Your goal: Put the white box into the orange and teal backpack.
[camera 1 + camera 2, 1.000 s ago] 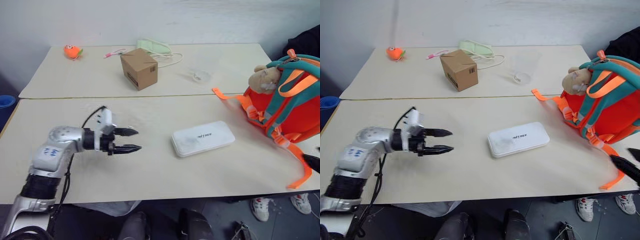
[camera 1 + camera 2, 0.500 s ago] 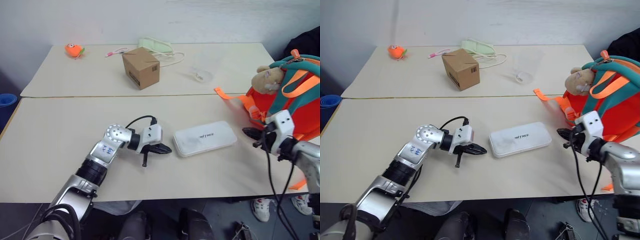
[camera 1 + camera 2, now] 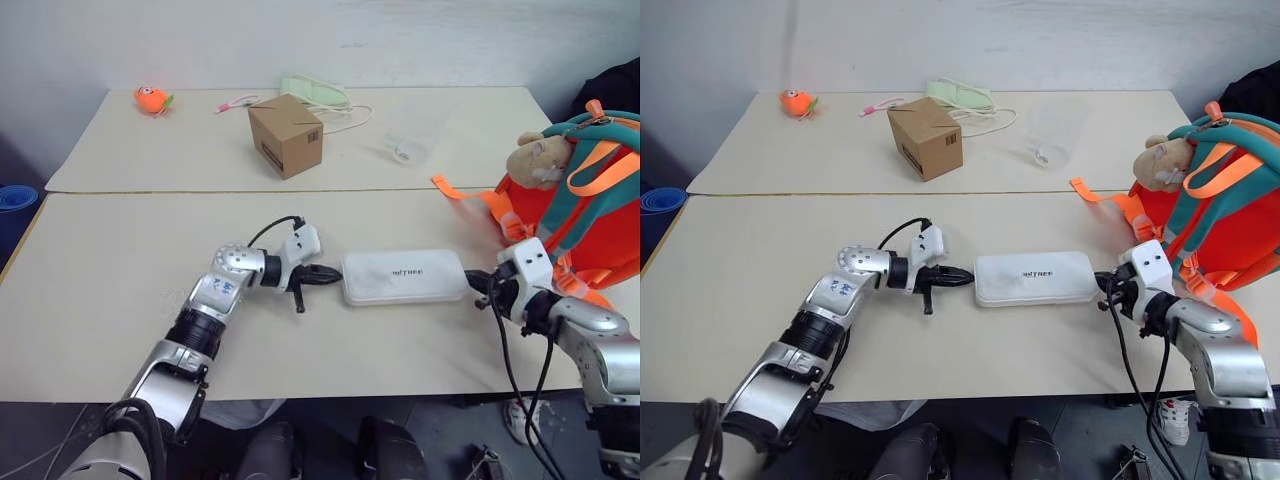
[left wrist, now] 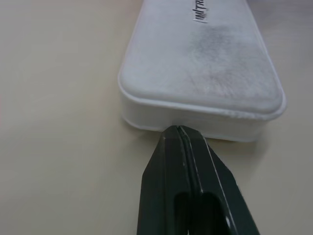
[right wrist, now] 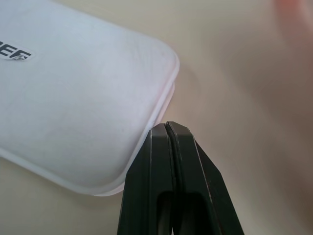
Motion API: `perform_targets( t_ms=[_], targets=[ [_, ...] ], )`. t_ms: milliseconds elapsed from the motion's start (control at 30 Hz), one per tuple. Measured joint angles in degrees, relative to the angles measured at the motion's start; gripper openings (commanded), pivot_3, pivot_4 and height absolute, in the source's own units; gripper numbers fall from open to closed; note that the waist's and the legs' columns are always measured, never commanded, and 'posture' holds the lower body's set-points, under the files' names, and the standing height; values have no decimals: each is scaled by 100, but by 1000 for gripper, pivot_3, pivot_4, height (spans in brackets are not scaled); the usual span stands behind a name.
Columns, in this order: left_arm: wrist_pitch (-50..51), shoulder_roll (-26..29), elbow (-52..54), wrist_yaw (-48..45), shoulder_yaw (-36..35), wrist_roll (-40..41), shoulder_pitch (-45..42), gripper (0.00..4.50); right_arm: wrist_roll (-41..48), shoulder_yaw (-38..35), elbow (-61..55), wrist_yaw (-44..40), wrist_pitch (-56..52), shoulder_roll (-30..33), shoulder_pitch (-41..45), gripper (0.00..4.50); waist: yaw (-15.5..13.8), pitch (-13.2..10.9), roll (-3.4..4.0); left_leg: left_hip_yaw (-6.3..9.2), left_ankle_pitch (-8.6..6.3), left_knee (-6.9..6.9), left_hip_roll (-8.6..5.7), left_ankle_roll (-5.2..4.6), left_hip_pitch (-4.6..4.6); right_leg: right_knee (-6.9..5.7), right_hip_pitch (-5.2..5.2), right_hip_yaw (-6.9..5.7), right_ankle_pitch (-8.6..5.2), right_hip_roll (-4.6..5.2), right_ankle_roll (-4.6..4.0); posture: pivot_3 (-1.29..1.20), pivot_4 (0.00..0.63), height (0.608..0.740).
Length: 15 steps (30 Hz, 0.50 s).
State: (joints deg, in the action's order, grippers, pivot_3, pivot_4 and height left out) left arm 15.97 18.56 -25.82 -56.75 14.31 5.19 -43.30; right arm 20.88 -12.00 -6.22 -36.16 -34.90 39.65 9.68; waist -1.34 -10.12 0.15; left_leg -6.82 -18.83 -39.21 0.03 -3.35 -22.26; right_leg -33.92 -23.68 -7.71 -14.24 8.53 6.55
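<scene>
We see the white box point(image 3: 404, 277) lying flat on the near desk point(image 3: 120, 300), lettering up, long axis running left to right. The orange and teal backpack point(image 3: 590, 205) stands at the desk's right edge, near the box's right end but apart from it, a tan plush toy point(image 3: 535, 155) at its top.

Left end effector point(image 3: 328, 273): fingers pressed together with no gap, nothing held. In the left wrist view its closed tip point(image 4: 182, 131) sits against the box's short left end wall. Right end effector point(image 3: 476, 283): also fully closed, empty. In the right wrist view its tip point(image 5: 167, 127) meets the box's right end about midway between the corners. So we have the box lying between the two closed tips, one at each short end, resting on the desk.

On the far desk point(image 3: 470, 130): a brown cardboard box point(image 3: 286, 136), an orange toy point(image 3: 151, 98), a pale green pouch point(image 3: 315, 92) with a cord, a clear plastic cup point(image 3: 410, 140) on its side.
</scene>
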Motion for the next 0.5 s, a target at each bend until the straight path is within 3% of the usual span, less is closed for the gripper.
perform_targets(
  t_ms=[67, 300, 500],
  targets=[
    [45, 56, -163, 21, 0, -71, -126, 569, 10, -22, -168, 86, -47, -57, -86, 0, 4, 0, 0, 0, 0, 0, 1, 0, 1, 1, 0, 1, 0, -1, 1, 0, 150, 740],
    [734, 521, -179, -547, -205, 195, -130, 2662, 10, -143, -255, 148, -27, -73, -306, 0, 57, 0, 0, -2, -1, 3, 2, 2, 1, 1, -1, 1, 0, -3, 0, 0, 150, 740],
    [3513, 530, -40, -725, -957, 1369, -165, 4477, -58, -145, -224, 146, 171, -89, -367, 0, 105, 0, 0, 0, -1, 3, 2, 1, 2, -2, 1, 3, 0, -5, 1, 0, 150, 740]
  ],
)
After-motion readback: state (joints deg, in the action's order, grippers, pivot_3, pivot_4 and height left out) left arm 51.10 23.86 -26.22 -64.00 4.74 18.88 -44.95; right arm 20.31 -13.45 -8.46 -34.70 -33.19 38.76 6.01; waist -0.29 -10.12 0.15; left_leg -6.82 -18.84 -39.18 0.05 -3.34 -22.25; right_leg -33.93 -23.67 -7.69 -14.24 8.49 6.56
